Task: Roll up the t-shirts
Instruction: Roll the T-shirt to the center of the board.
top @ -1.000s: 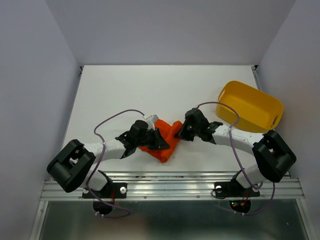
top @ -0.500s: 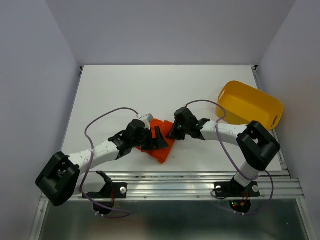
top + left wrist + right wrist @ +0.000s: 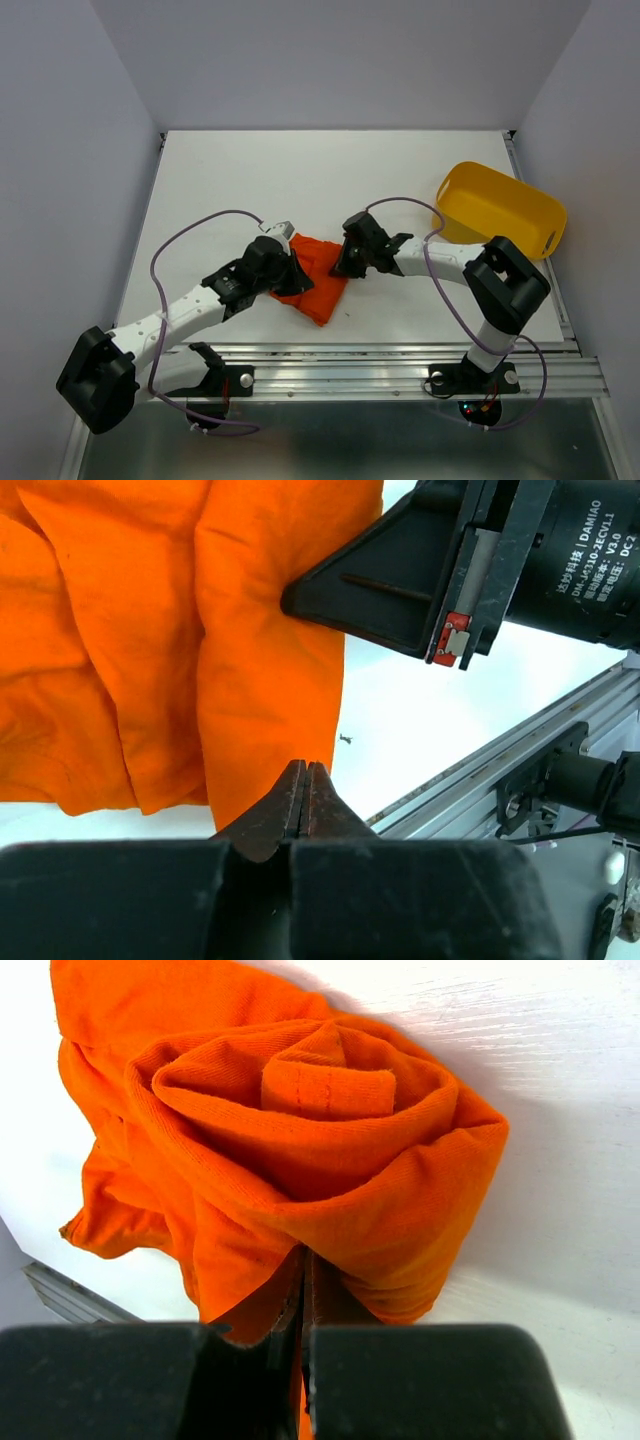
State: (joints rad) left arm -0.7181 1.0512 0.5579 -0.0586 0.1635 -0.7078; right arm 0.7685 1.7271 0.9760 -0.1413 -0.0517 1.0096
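Observation:
The orange-red t-shirt [image 3: 322, 283] lies bunched and partly rolled near the table's front middle. In the right wrist view it shows as a loose roll [image 3: 320, 1130] with a spiral end. My right gripper [image 3: 343, 264] is at the shirt's right end, shut on a fold of it [image 3: 305, 1260], with cloth draped over the fingertips. My left gripper [image 3: 292, 277] is over the shirt's left side. Its jaws are shut, with no cloth seen between them, and the tips [image 3: 305, 772] are at the edge of the cloth [image 3: 240, 660]. The right gripper's black body [image 3: 480, 560] shows close by.
A yellow plastic tub [image 3: 500, 215] lies tilted at the right of the white table [image 3: 300, 180]. The metal rail [image 3: 340, 365] runs along the near edge, just past the shirt, and shows in the left wrist view [image 3: 500, 770]. Purple cables loop over both arms.
Both grippers have shifted left with the shirt. The left arm has swung its elbow out to the lower left. The shirt bundle looks more compact.

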